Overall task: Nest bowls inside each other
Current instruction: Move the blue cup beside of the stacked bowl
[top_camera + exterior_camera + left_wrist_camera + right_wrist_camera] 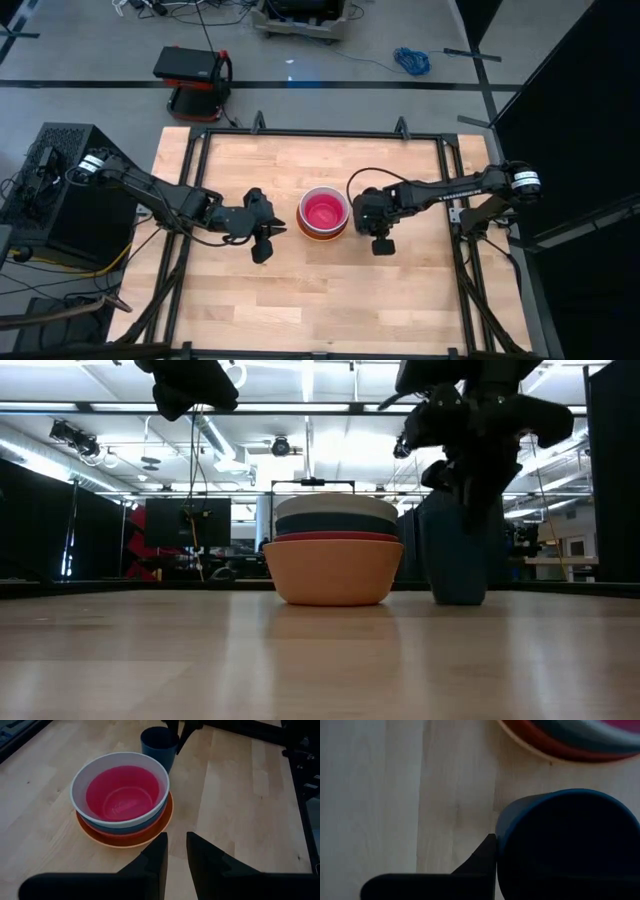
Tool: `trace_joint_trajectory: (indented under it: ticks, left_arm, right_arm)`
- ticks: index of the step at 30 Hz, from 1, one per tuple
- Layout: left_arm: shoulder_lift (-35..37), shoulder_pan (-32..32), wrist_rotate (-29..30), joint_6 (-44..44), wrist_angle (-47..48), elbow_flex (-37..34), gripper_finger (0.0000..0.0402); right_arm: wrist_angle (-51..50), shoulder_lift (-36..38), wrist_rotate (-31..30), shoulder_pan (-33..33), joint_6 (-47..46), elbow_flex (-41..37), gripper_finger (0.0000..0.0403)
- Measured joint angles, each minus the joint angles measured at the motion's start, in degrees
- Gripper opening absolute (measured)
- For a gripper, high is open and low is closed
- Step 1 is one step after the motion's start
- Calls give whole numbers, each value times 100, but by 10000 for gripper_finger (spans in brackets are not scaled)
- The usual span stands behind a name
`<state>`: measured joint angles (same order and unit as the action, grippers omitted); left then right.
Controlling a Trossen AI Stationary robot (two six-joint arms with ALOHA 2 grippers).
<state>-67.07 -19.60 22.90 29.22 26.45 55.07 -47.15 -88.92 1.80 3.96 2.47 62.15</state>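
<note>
A stack of bowls [323, 212] sits at the table's middle. From the bottom up it is orange [332, 572], red-orange, teal and white, with a pink bowl [122, 794] innermost. A small dark blue cup-like bowl [458, 555] stands upright just right of the stack. My right gripper [381, 238] is over it, pointing down and shut on its rim. My left gripper [177, 852] hovers left of the stack, tilted down toward it. Its fingers are slightly apart with nothing between them. My right gripper comes from above onto the dark blue bowl's rim [502, 827], on the side away from the stack. One finger [482, 857] lies against the outside of the wall. The other is lost in the bowl's dark inside. The bowl is upright, its base level with the tabletop.
Bare wooden tabletop [330, 300] spreads around the stack toward the near edge. A black metal frame [320, 134] borders the table. Beyond the far edge a red and black box [193, 78] sits on the floor.
</note>
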Motion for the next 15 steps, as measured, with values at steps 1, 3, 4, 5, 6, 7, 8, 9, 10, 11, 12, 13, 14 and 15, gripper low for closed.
trace_joint_trajectory:
  ticks: [1,3,4,5,6,7,8,9,10,11,12,13,14,15]
  left_arm:
    - [0,0,0,1,0,0,58]
    - [0,0,0,3,0,0,58]
    - [0,1,0,3,-1,0,58]
    - [0,1,0,4,-1,0,58]
    - [0,1,0,5,-1,0,58]
    - [0,-1,0,6,-1,0,58]
    - [0,1,0,6,-2,0,58]
    - [0,-1,0,6,-1,0,58]
    - [0,0,0,6,1,0,58]
    - [0,0,0,6,-1,0,58]
    - [0,0,0,6,-1,0,58]
    - [0,1,0,6,-1,0,58]
    - [0,0,0,6,0,0,58]
    - [0,0,0,6,-1,0,58]
  right_arm:
    - [-4,-16,-1,0,-8,3,0]
    - [-12,-48,-2,0,-24,8,0]
    - [-16,-63,-2,1,-32,10,0]
    - [-20,-79,-3,1,-40,13,0]
    - [-24,-95,-3,1,-48,15,0]
    - [-26,-108,-4,0,-54,17,0]
    - [-25,-99,-4,0,-54,17,1]
    - [-27,-93,-2,-1,-56,13,2]
    - [-22,-93,6,-1,-65,12,6]
    - [-19,-98,14,1,-65,3,12]
    - [-35,-113,13,1,-67,-12,19]
    - [-50,-130,11,0,-73,-24,27]
    - [-45,-130,11,-1,-82,-24,37]
    - [-29,-118,11,-1,-91,-20,46]
